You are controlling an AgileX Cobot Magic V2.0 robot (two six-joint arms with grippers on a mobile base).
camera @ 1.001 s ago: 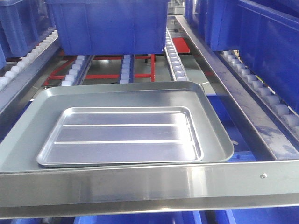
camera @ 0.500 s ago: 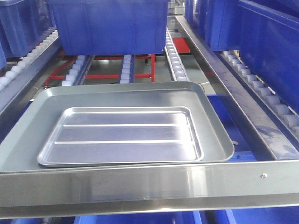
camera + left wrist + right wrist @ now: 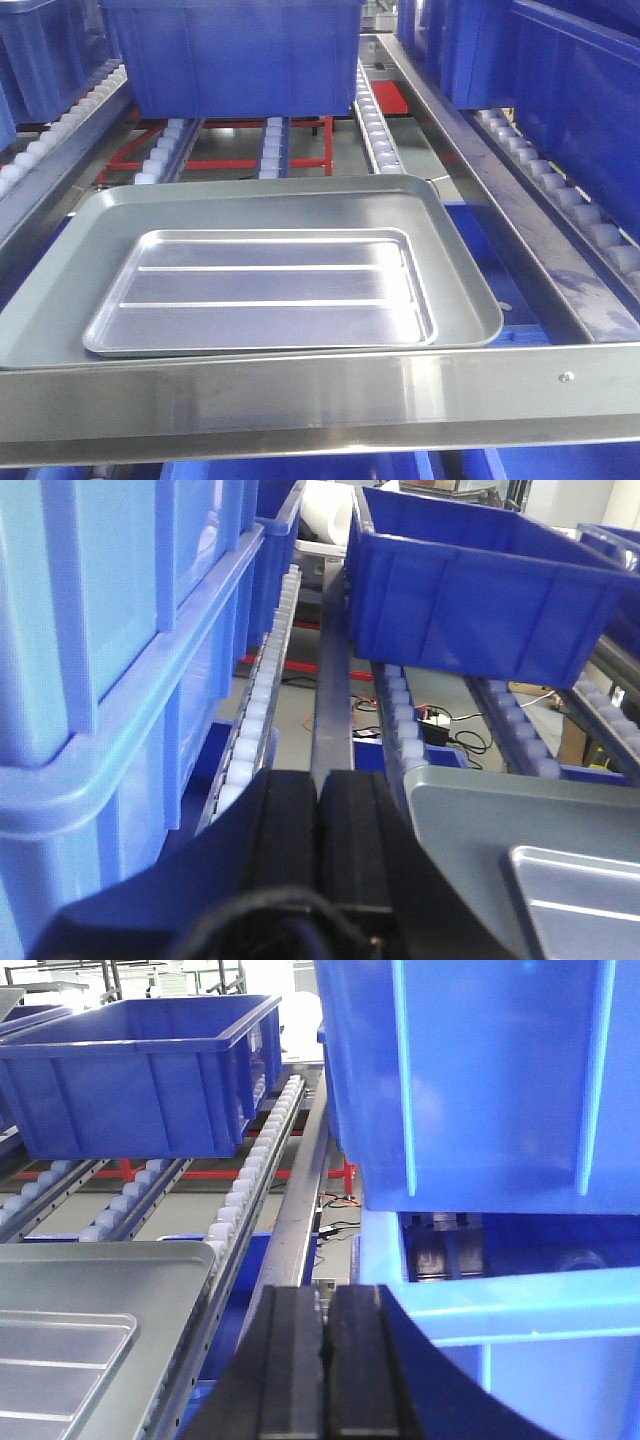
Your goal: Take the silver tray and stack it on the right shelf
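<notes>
The left gripper was seen with jaws pressed together, flanked by blue bins and a larger tray.

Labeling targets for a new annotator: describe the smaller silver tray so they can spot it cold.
Start at the sloping roller rack's broad shiny steel front lip. Just behind it lies a large plain-floored silver tray, and the silver tray sits inside that one, toward its front. It is the smaller, brighter one, and only it has two long raised ridges across its floor.
</notes>
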